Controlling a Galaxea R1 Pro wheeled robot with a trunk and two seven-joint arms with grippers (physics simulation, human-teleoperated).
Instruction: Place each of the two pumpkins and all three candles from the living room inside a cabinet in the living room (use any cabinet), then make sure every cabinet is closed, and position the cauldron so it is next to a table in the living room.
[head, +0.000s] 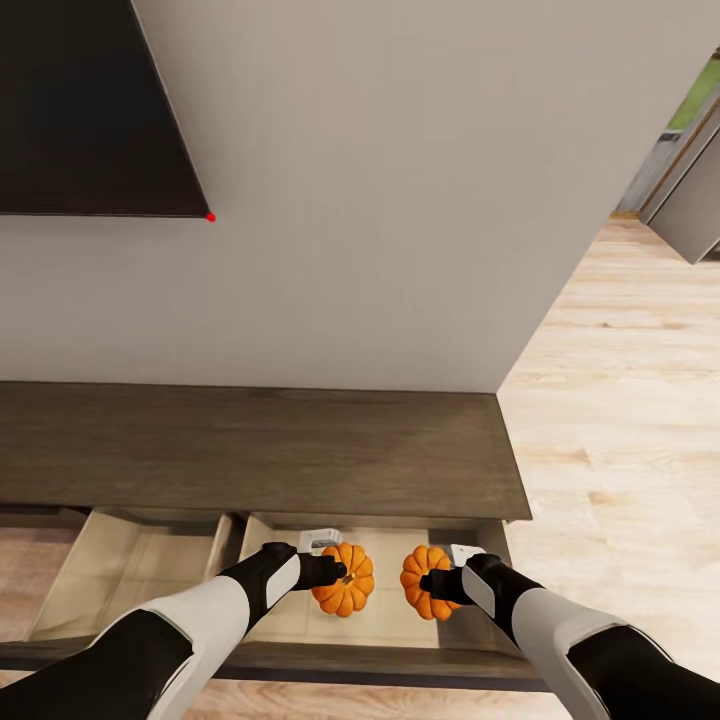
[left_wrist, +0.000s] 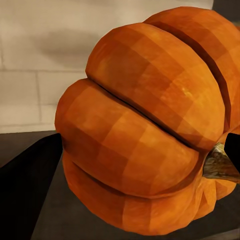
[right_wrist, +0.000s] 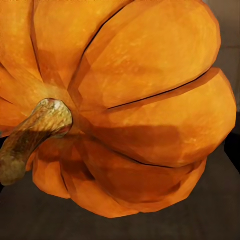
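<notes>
Pumpkins (head: 345, 580) (head: 428, 581) are being held clamped, one in each end effector (head: 338, 572) (head: 432, 582), above the open drawer (head: 300, 620) below, for release inside.

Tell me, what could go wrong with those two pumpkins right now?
The left pumpkin and right pumpkin hang close together over the open drawer, so they might bump when lowered. Each gripper, left and right, holds its pumpkin near the stem; the round bodies could slip. Once released, a pumpkin might roll inside.

left hand (head: 338, 572) clamped, right hand (head: 428, 580) clamped
</notes>
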